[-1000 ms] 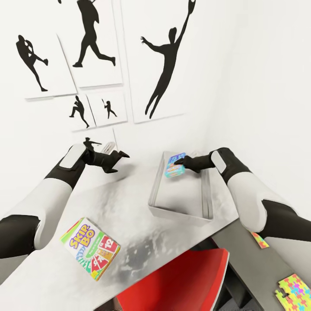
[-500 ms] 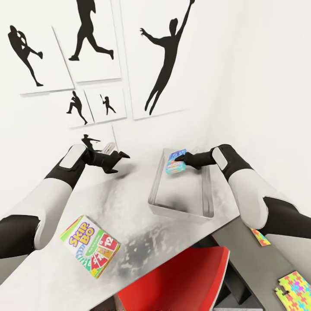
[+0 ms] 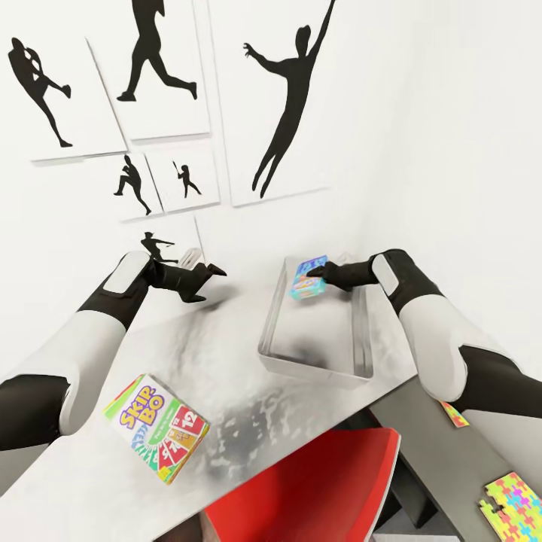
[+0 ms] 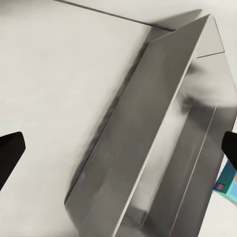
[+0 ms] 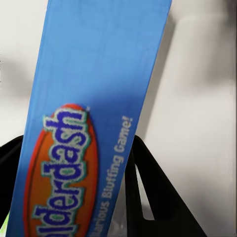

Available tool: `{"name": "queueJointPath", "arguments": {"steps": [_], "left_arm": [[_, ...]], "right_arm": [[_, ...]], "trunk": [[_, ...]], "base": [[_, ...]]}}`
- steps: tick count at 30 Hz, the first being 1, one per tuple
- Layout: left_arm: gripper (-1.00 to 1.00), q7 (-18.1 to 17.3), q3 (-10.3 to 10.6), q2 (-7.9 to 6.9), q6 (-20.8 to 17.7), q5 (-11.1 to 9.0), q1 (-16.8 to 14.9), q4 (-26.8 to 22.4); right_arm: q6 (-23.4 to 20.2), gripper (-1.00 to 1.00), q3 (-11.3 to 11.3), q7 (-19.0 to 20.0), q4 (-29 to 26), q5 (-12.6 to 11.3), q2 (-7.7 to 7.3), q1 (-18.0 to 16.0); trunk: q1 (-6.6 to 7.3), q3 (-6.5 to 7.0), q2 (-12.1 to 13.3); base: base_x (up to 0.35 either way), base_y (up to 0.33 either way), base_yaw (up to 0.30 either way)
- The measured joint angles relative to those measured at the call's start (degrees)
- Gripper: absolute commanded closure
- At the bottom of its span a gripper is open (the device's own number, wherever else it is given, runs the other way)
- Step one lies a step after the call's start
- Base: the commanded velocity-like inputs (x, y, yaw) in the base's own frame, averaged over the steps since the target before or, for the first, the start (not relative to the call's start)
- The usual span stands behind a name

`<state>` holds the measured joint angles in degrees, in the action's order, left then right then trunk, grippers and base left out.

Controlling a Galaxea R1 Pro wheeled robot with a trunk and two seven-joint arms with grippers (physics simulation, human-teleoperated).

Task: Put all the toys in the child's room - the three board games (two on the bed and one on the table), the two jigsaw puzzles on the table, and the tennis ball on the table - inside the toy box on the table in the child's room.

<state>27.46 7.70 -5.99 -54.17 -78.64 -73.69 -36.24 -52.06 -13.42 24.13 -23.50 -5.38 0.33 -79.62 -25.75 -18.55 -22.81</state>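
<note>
Item: small blue printed board game box (image 3: 308,277), my right pincer (image 3: 322,280) is pinching it above the shallow pale grey toy box (image 3: 316,360); my left pincer (image 3: 202,280) is hanging spread.

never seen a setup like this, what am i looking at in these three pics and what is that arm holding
This is a simulated two-armed robot seen through its own cameras. The wide picture comes from its head, looking down over both arms at a pale table in a room with baseball silhouette prints. The other two come from cameras near each wrist.

On the table lie a SKIP-BO box and a shallow grey toy box. The right pincer is shut on a small blue game box, holding it over the far end of the bin; the right wrist picture shows its blue side up close. The left pincer is open and empty above the table. A red chair stands below, and jigsaw puzzles lie on a lower desk.
</note>
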Motion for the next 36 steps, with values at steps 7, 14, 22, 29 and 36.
{"name": "queueJointPath", "arguments": {"steps": [7, 14, 22, 29, 36], "left_arm": [[-1.00, 0.0, 0.0, 0.00, 0.0, 0.0, 0.0, 0.0], [-1.00, 0.0, 0.0, 0.00, 0.0, 0.0, 0.0, 0.0], [-1.00, -0.4, -0.9, 0.02, -0.6, 0.0, -0.3, -0.3], [-1.00, -0.7, -3.9, 0.04, -2.5, 0.0, -0.6, -0.6], [-1.00, -1.2, -5.6, 0.04, -4.0, -0.2, -0.5, -2.9]], "right_arm": [[0.1, 1.00, 0.1, -0.2, -0.7, 0.1, -0.04, 0.1], [0.1, 1.00, 0.0, 0.0, -1.0, 0.1, -0.13, 0.0], [-0.3, 1.00, 0.1, -0.1, -1.1, 0.1, -0.10, -0.3], [-0.5, 1.00, 0.1, -0.1, -1.2, 0.2, -0.15, -0.4], [-0.6, 1.00, 0.1, 0.0, -1.2, 0.2, -0.22, -0.5]], "trunk": [[0.00, -0.03, 0.0], [0.00, -0.04, 0.0], [0.00, -0.04, 0.0], [0.00, -0.14, 0.0], [0.00, -0.59, 0.0]], "base": [[0.000, 0.000, 0.000], [0.000, 0.000, 0.000], [0.000, 0.000, 0.000], [0.000, 0.000, 0.000], [0.000, 0.000, 0.000]]}}
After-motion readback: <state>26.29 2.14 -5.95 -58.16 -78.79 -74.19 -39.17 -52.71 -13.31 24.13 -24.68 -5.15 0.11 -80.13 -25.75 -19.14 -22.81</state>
